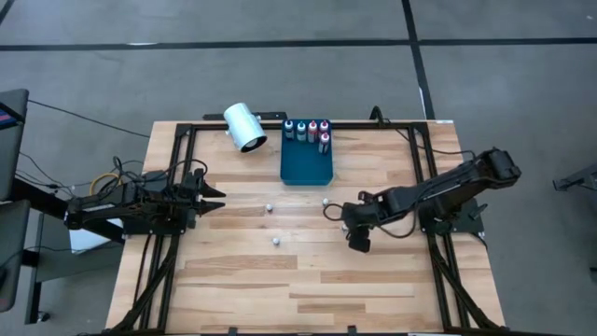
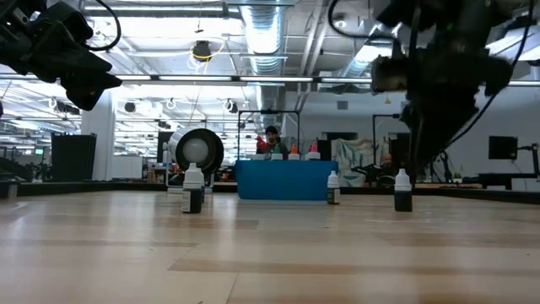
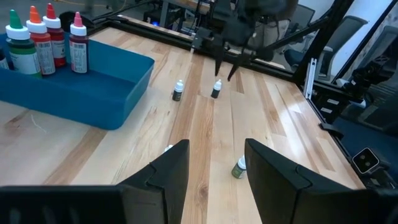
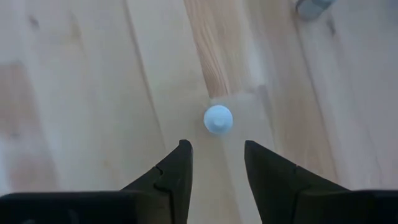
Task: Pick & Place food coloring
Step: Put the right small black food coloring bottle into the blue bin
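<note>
Right gripper (image 4: 214, 165): held above a small white-capped bottle (image 4: 218, 119) standing on the table (image 1: 373, 289) — fingers parted, nothing grasped.
Left gripper (image 3: 214, 165): parked at the left edge, fingers apart, empty.
Coloured-top bottles (image 1: 307, 130): stood in the blue tray (image 1: 306, 168).
Writing: none legible.

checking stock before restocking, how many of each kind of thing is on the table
coloured-top bottles in the tray: 5
white-top bottles on the wood: 4
white cylinder: 1
blue tray: 1
total: 11
</note>
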